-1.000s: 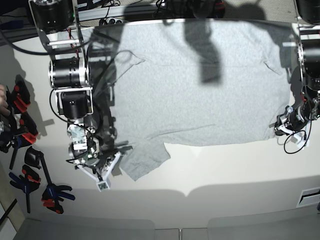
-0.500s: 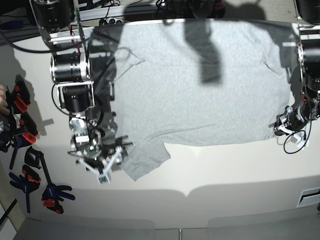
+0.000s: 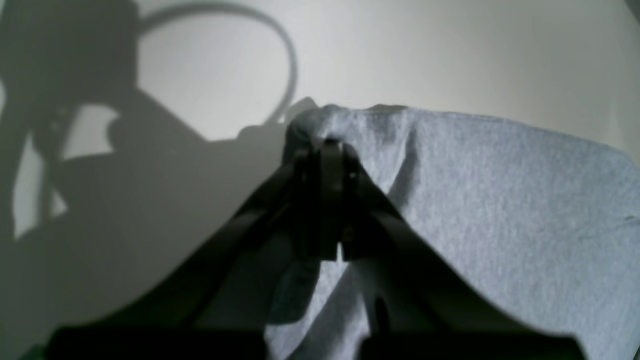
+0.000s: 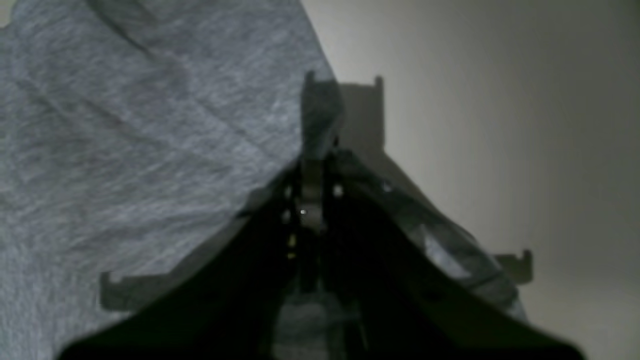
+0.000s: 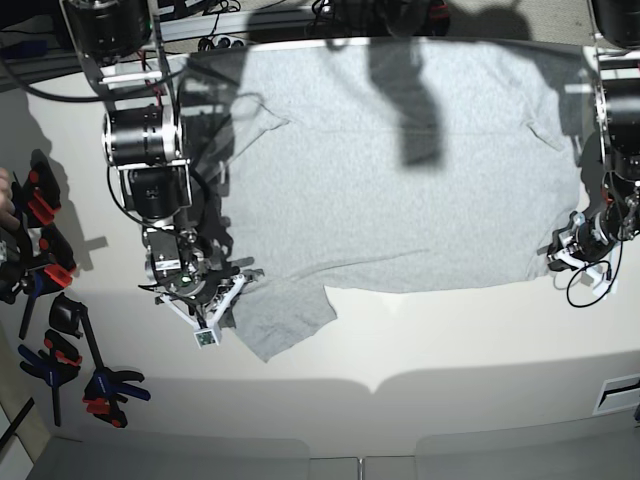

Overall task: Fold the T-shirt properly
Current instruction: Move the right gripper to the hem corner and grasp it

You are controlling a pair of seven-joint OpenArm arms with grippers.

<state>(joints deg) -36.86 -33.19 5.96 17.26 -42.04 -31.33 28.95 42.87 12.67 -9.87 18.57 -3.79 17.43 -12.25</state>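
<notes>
Two arms of black and silver metal, built from round drum-shaped joints with bright rims and square black housings between them. Right arm [image 5: 145,150] with thin black cables looping along its side, a few red wires near the top, and small screws on the silver brackets. Right tool [image 5: 205,315] framed in white plastic, forked, with a small white square tag at its tip. Left tool [image 5: 580,255] also white at the end, with a thin black cable curling beside it. From the wrist views, dark slim fingers [image 3: 330,200] narrowing to a point, small bright screws [image 4: 338,190] near the hinge.
</notes>
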